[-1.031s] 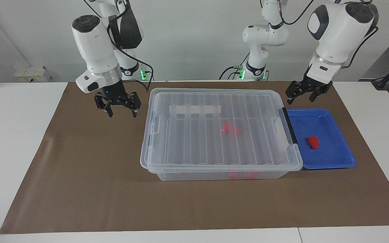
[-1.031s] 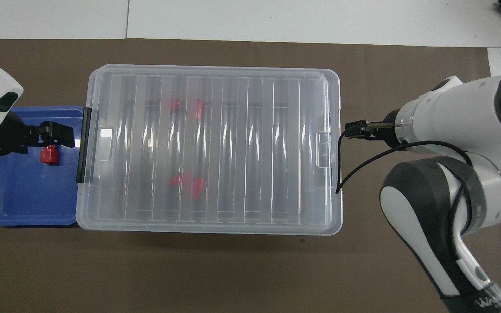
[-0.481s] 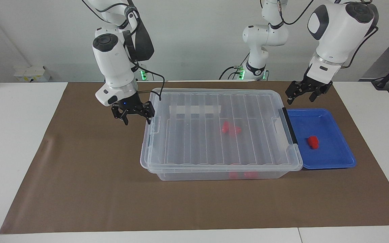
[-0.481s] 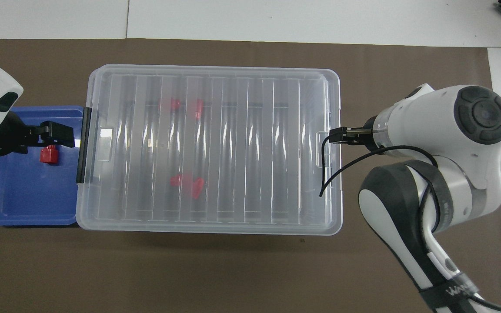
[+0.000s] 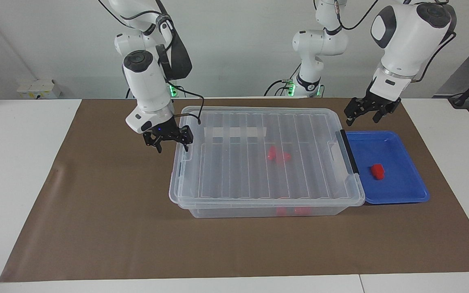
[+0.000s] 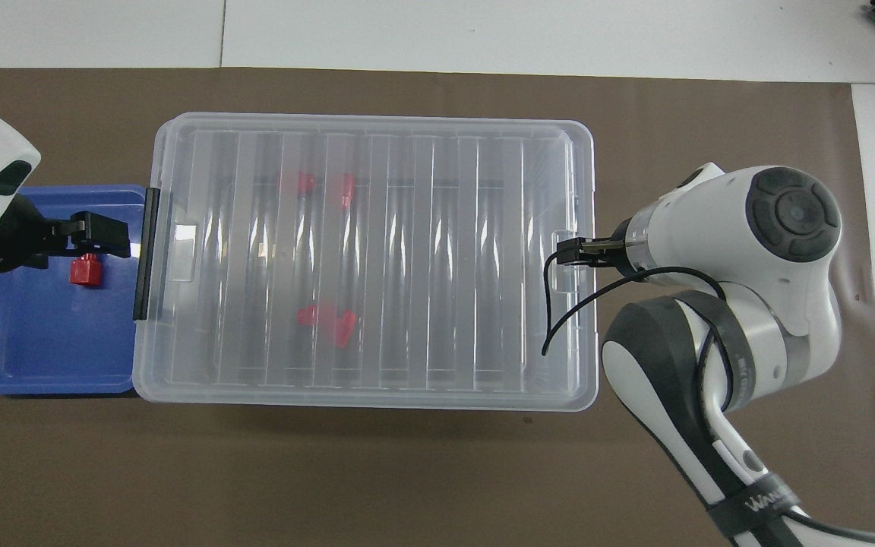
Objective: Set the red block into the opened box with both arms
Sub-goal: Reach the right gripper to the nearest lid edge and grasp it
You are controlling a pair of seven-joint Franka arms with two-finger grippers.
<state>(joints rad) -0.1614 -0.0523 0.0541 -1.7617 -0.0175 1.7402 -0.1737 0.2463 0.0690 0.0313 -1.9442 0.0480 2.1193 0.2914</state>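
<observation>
A: Box position?

B: The clear storage box (image 5: 265, 156) fills the centre of the facing view, on the brown mat (image 5: 96, 211). Ribbed lid (image 6: 365, 258) seated flat on it. Black end handle (image 5: 349, 151) at the end that touches the blue tray (image 5: 401, 193).

A: Red block?

B: The red block (image 5: 377, 171) lies in the blue tray, right of centre in the facing view; centre left in the overhead view (image 6: 85, 270). It lies free, nothing gripping it. Other red pieces (image 5: 279, 155) show through the lid inside the box, and two more (image 5: 293, 211) against the box wall farthest from the robots.

A: Right gripper?

B: The right gripper (image 5: 170, 139) is left of centre in the facing view, at the box end away from the tray. Fingers spread wide, empty. One fingertip sits by the lid's end latch tab (image 5: 188, 151); contact I cannot confirm. In the overhead view it (image 6: 570, 251) overlaps the lid's rim at centre right.

A: Left gripper?

B: The left gripper (image 5: 365, 111) hangs at upper right of the facing view, raised over the blue tray. Fingers wide apart, holding nothing. In the overhead view it (image 6: 99, 234) shows just above the red block, by the black handle.
</observation>
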